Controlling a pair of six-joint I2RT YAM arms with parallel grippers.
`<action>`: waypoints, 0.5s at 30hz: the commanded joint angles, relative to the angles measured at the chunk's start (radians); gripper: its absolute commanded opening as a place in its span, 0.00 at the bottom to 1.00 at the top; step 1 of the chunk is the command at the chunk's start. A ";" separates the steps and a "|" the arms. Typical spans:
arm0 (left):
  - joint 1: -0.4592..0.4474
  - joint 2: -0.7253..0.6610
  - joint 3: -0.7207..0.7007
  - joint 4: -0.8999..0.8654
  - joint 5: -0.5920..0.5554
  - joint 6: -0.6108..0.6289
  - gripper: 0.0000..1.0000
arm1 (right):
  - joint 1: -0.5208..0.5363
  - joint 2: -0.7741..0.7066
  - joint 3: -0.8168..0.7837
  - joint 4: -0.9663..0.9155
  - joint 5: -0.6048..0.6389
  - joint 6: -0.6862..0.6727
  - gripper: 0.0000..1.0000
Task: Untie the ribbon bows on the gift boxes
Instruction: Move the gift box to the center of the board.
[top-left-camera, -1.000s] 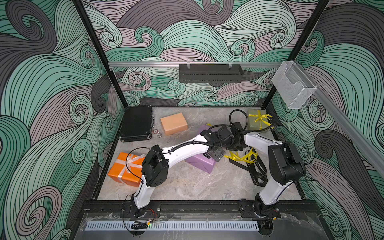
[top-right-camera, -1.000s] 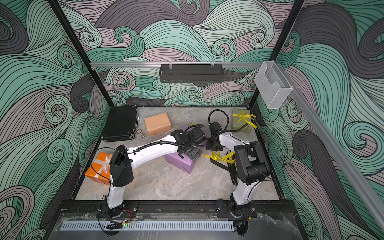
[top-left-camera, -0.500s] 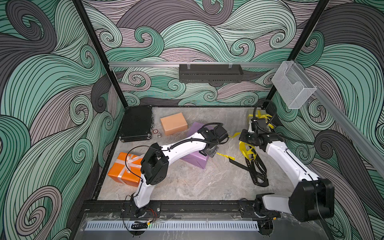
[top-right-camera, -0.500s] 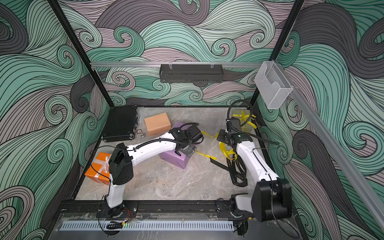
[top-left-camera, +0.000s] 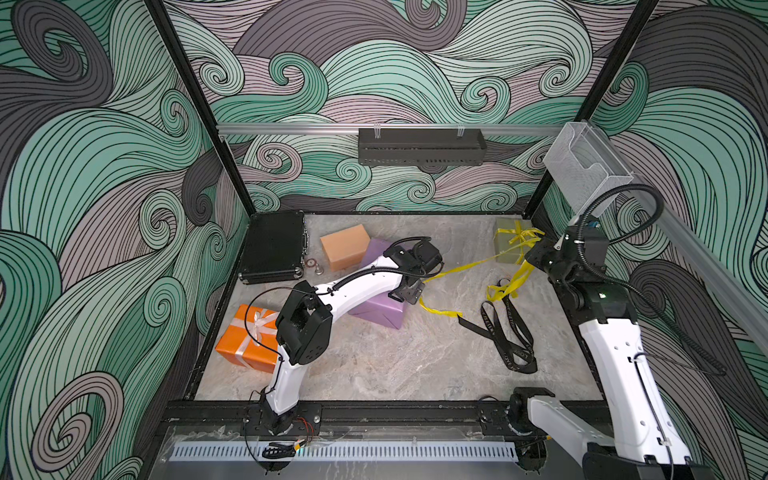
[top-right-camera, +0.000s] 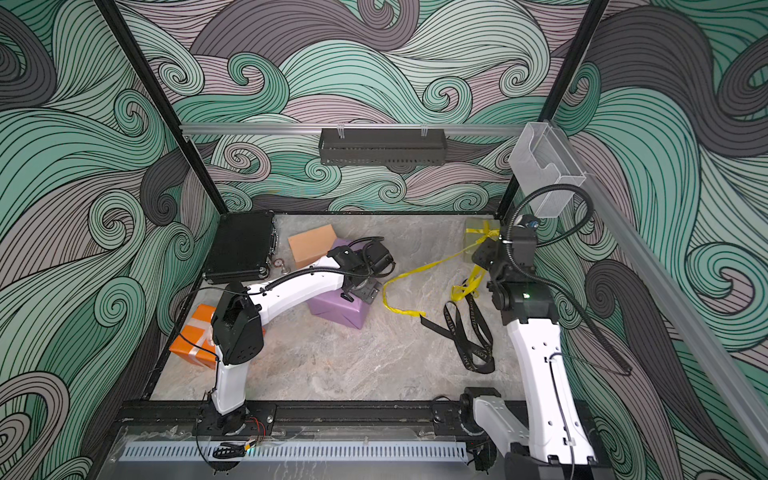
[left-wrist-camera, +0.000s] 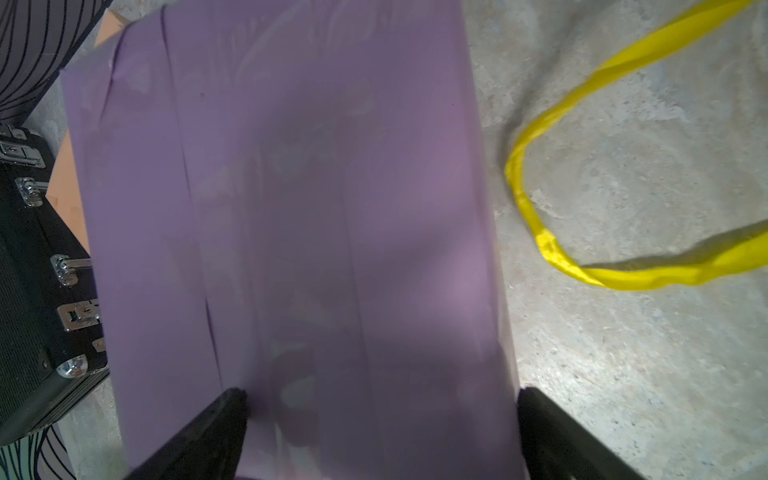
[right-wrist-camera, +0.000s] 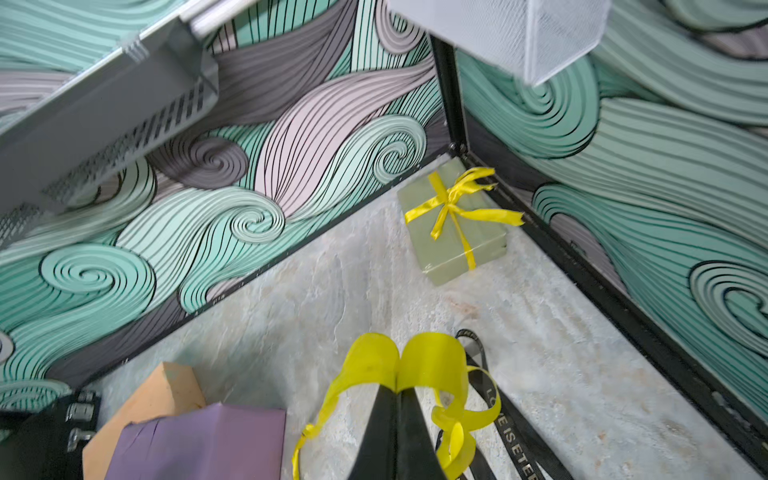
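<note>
The large purple box (top-left-camera: 378, 318) is seen at centre frame in both top views, its paper bare, no ribbon on it. Over it the left gripper (left-wrist-camera: 380, 392) is held with jaws spread to the full and nothing caught between them; whether the paper is touched cannot be told.

Lower left, the orange box (top-left-camera: 243, 351) is found with its white ribbon bow (top-left-camera: 259, 322) tied and untouched. In the upper right corner, the olive-green box (right-wrist-camera: 453, 249) is shown with its yellow bow (right-wrist-camera: 451, 203) knotted too. The small tan-peach box (top-left-camera: 345, 247), just beside the purple one at upper centre, is bare.

Right of centre, a black lettered ribbon (right-wrist-camera: 509, 424) is laid out loose on the floor. A loose yellow ribbon (right-wrist-camera: 434, 359) is strung from beside the purple box up to the right gripper (right-wrist-camera: 397, 395), whose jaws are clamped flat on it, the ribbon folded over the tips.

Two boxes are judged done and two bows are left, the white and the yellow. The pinched ribbon is judged to need dropping before another bow is tackled.
</note>
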 joint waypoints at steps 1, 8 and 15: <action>0.025 -0.027 -0.017 -0.050 0.011 -0.033 0.98 | -0.022 -0.004 0.070 -0.034 0.078 0.024 0.00; 0.031 -0.035 -0.020 -0.028 0.085 -0.033 0.98 | -0.030 0.097 0.215 -0.082 -0.039 0.011 0.00; 0.032 -0.042 -0.020 -0.004 0.122 -0.029 0.98 | -0.015 0.109 0.074 -0.085 -0.140 0.011 0.00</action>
